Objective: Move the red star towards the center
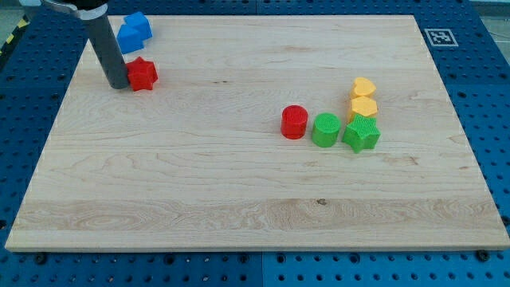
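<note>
The red star [143,74] lies near the top left corner of the wooden board [239,183]. My tip [117,85] stands on the board just to the left of the red star, touching it or nearly so. The dark rod rises from the tip toward the view's top left. A blue block [133,32] sits just above the red star, right of the rod.
A red cylinder [294,122], a green cylinder [325,130] and a green star [362,134] stand in a row right of the centre. Two yellow blocks [363,97] are stacked in line above the green star. A marker tag [439,37] sits at the top right corner.
</note>
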Robot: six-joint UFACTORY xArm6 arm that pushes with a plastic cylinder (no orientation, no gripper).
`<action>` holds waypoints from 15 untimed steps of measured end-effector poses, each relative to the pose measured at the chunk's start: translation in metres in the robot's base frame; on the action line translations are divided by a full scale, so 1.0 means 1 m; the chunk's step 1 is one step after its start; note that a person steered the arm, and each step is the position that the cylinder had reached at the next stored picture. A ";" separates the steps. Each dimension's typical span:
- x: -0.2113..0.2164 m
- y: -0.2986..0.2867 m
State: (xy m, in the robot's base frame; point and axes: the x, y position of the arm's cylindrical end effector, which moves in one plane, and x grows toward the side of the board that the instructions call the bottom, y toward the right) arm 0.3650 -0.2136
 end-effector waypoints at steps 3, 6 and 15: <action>0.000 0.031; -0.024 0.025; -0.027 0.133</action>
State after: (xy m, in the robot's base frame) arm 0.3376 -0.0810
